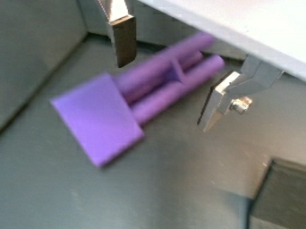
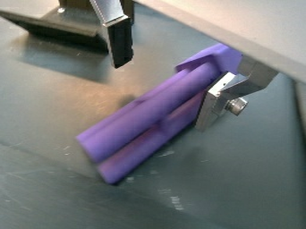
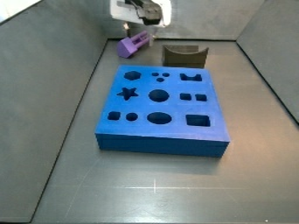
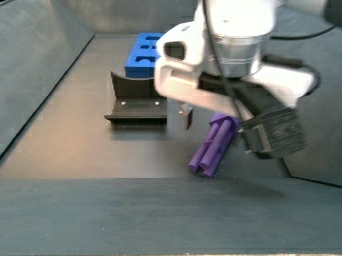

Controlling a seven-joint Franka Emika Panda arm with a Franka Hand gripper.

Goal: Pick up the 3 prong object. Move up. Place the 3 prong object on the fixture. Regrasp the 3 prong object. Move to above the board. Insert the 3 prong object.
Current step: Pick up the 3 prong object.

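The peg lay flat on the dark tabletop directly beneath the end effector, its long lobed shaft running between the two fingers and its broad flat end pointing away from them. The end effector was open: in both wrist views one finger stood clear of the shaft on one side, while the other finger sat just beside it, perhaps touching, and nothing was held.

The peg looked like light, rigid moulded plastic, unlikely to flex or crush under the pads. Its smooth rounded lobes were probably somewhat slippery, so a squeeze across the mid-shaft, where the fingers already straddled it, seemed the sensible hold; the grooves between the lobes might let it roll or twist slightly as the fingers met it.

The tabletop was a flat, matte grey sheet with a faint sheen, offering little to stop the peg sliding if nudged. In a side view the end effector hung over the peg, with the fixture a short way off to one side and the board beyond it. Grey walls closed in the area, one of them near the end effector.
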